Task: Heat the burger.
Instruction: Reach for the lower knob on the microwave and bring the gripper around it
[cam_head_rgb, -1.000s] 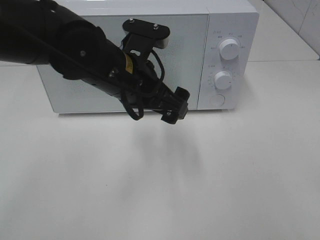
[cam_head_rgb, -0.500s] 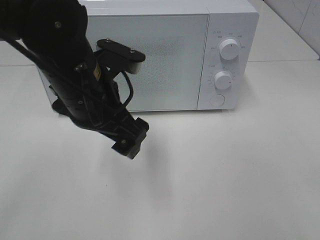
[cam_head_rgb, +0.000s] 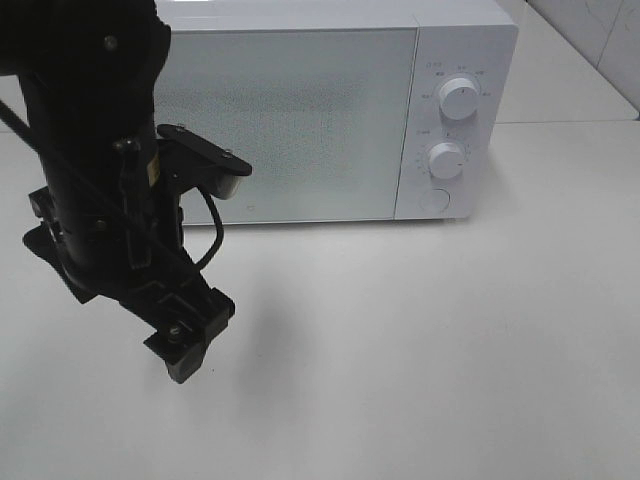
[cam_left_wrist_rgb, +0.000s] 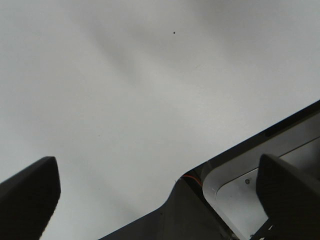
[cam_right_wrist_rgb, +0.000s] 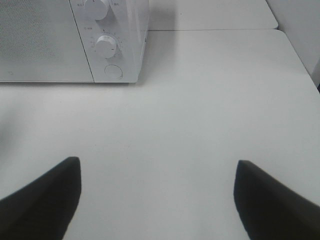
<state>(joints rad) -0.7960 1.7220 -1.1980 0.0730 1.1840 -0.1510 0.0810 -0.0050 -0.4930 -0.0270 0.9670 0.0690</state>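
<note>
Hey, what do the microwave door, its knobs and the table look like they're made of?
The door is probably glass or clear plastic over perforated metal, going by the fine speckled mesh, set in a smooth white frame. The knobs look like moulded plastic: uniform matte white with rounded edges. The table is smooth and white with a soft sheen, perhaps laminate or painted board; the look leaves that open.
</note>
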